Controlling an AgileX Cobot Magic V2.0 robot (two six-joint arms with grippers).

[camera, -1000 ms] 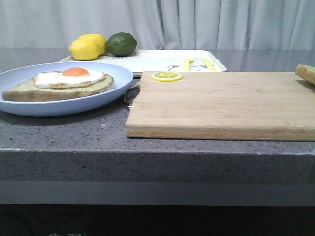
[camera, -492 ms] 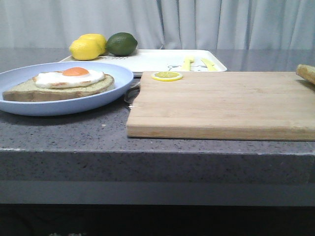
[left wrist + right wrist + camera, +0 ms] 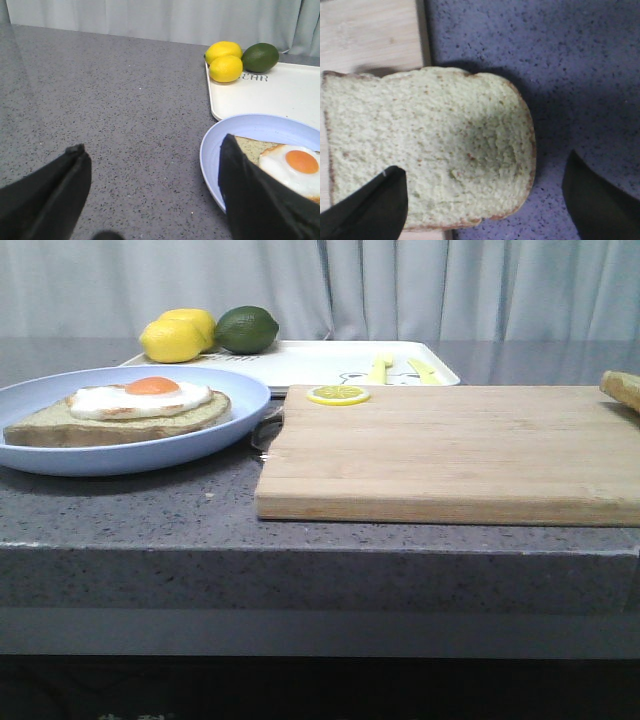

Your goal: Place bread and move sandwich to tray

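Observation:
The bread [image 3: 425,150] is a pale slice with a brown crust, lying half on the cutting board's edge and half over the counter; its corner shows at the right edge of the front view [image 3: 622,388]. My right gripper [image 3: 482,200] hovers open above it, one finger over the slice, the other over the counter. A darker slice with a fried egg [image 3: 125,410] lies on the light-blue plate [image 3: 230,425], also in the left wrist view [image 3: 220,142]. My left gripper [image 3: 150,185] is open and empty beside the plate's rim. The white tray [image 3: 320,362] stands behind the plate.
A wooden cutting board [image 3: 450,450] fills the middle and right of the counter, with a lemon slice [image 3: 338,395] on its far left corner. Two lemons [image 3: 178,336] and an avocado [image 3: 246,329] sit on the tray's far left corner. The counter's front edge is near.

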